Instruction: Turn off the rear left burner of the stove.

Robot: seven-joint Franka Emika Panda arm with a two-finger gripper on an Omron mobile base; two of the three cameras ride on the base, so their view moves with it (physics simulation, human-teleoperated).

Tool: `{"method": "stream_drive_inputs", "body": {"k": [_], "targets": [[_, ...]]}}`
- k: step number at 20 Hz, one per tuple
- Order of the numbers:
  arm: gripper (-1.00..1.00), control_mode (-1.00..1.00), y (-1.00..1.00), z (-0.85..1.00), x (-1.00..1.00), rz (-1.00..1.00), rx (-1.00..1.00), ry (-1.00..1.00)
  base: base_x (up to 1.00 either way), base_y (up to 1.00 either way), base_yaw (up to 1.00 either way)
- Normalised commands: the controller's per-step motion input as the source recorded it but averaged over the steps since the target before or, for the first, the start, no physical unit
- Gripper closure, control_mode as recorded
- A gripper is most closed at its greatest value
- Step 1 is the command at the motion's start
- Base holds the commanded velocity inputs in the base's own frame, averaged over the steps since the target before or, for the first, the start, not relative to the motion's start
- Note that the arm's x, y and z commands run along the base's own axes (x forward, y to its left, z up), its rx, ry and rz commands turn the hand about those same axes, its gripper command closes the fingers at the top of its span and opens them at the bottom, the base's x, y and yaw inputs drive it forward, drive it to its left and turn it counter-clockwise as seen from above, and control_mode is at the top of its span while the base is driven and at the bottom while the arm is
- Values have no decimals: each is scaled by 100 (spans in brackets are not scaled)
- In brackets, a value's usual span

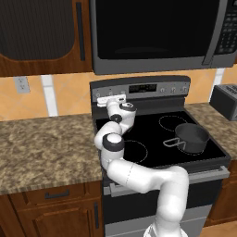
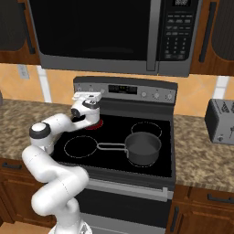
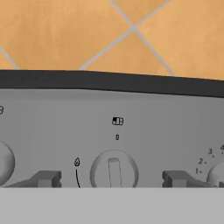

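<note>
At the back panel of the stove (image 2: 125,137), we have our hand (image 3: 111,178) spread wide, its two fingertips (image 3: 46,178) standing well apart on either side of a round knob (image 3: 113,172) without touching it. The knob sits at the lower middle of the hand view, its raised bar close to upright and pointing toward the small zero mark printed above it. Above that, a little square icon (image 3: 117,121) has its upper left quarter dark, which we read as the rear left burner's mark.

To do this step well, we judge that we should check the burner first, since the bar already looks near the off mark. If the knob must turn further, we should centre it between the fingertips, push in a touch, press together on the bar, and rotate the wrist without drifting sideways into the neighbouring knobs at the left and right edges of the hand view.

The rear left burner (image 2: 97,124) lies just left of centre in the right base view, behind the larger ringed circle (image 2: 81,146), mostly hidden by our wrist. The sliver we see there glows red, so we take it as not yet off. A pot (image 2: 143,148) rests on the front right ring.
</note>
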Motion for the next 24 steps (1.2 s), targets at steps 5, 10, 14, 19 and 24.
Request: {"method": "stream_drive_inputs", "body": {"k": [5, 10, 14, 19, 24], "targets": [[100, -100, 0, 0, 0, 0, 0, 0, 0, 0, 0], [100, -100, -3, 1, 0, 0, 10, 0, 0, 0, 0], [100, -100, -15, 7, 0, 0, 24, 0, 0, 0, 0], [100, -100, -17, 12, 0, 0, 34, 0, 0, 0, 0], [100, -100, -18, 10, 0, 0, 35, 0, 0, 0, 0]]}}
